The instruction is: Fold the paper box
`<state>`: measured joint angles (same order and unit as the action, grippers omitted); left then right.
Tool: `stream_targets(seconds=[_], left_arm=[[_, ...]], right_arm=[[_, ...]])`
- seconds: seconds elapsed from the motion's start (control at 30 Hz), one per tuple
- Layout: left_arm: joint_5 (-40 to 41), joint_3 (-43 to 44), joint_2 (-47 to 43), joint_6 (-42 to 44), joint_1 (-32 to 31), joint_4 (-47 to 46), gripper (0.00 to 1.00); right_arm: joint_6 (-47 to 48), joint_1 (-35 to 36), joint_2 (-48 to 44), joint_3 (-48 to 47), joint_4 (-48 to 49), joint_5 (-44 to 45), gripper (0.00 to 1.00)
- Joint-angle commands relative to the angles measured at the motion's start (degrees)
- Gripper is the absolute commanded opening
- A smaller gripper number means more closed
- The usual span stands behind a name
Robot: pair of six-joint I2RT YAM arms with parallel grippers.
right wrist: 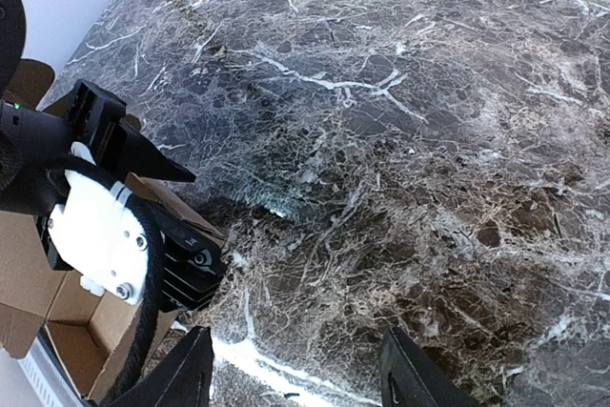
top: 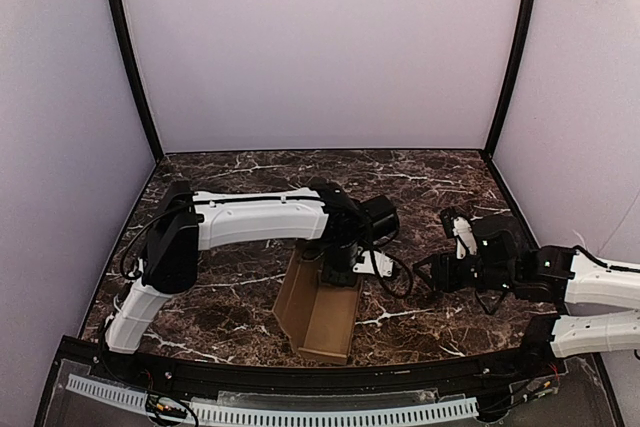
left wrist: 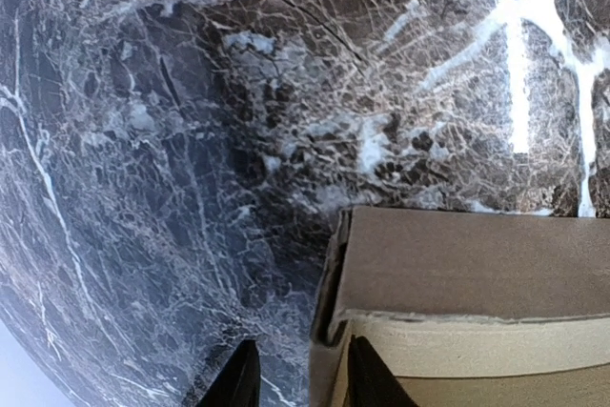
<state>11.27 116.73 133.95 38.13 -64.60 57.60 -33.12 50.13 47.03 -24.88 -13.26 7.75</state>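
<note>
Paper box (top: 320,312), left hand (left wrist: 301,374) straddling its wall

Dark marble table (top: 250,172) between pale walls (top: 320,47).

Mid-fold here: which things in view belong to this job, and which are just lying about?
Job: paper box; left pincer, straddling its wall; right pincer, open beside it.
Not job: marble table; enclosure walls. Nothing else loose in view.
</note>
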Motion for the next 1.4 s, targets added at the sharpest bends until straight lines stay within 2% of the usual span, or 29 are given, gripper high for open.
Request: stream_targets(seconds=[0.0, 0.23, 0.5, 0.63, 0.77, 0.87, 1.0, 1.17, 1.27, 1.37], left_arm=[[0.53, 3.33, -0.87, -0.81, -0.56, 3.25, 0.33], [0.12, 6.88, -1.78, -3.22, -1.05, 5.72, 0.35], [-3.14, 5.40, -7.87, -12.82, -1.50, 2.54, 0.35], [-1.90, 3.87, -11.61, -19.56, -1.82, 0.03, 0.34], [1.32, 1.83, -16.41, -30.75, -2.10, -3.88, 0.34], [5.50, 1.77, -19.75, -39.37, -2.19, -2.97, 0.34], [9.96, -6.01, -26.98, -48.24, -2.60, -6.31, 0.34], [12.52, -21.29, -37.60, -59.16, -2.70, -13.11, 0.34], [14.58, -27.39, -43.44, -64.50, -2.72, -12.98, 0.34], [12.62, -31.39, -45.98, -69.15, -3.03, -12.06, 0.33]], right_arm=[[-0.08, -0.55, -0.02, 0.65, 2.27, 0.19, 0.59], [1.25, -0.56, 0.70, -0.06, 3.65, -0.11, 0.60], [2.87, -0.81, 2.34, 0.36, 6.30, -0.39, 0.60], [3.99, -1.12, 3.83, 0.48, 8.50, -1.21, 0.60], [5.02, -1.58, 6.44, 0.54, 11.30, -2.67, 0.60], [5.69, -2.04, 8.37, 0.26, 12.95, -3.51, 0.61], [7.48, -2.65, 10.44, -0.98, 14.98, -4.19, 0.64], [9.61, -3.27, 13.73, -3.23, 16.29, -5.16, 0.66], [10.30, -3.35, 15.71, -4.13, 17.22, -5.55, 0.67], [10.72, -3.46, 17.02, -4.52, 17.76, -5.74, 0.67]])
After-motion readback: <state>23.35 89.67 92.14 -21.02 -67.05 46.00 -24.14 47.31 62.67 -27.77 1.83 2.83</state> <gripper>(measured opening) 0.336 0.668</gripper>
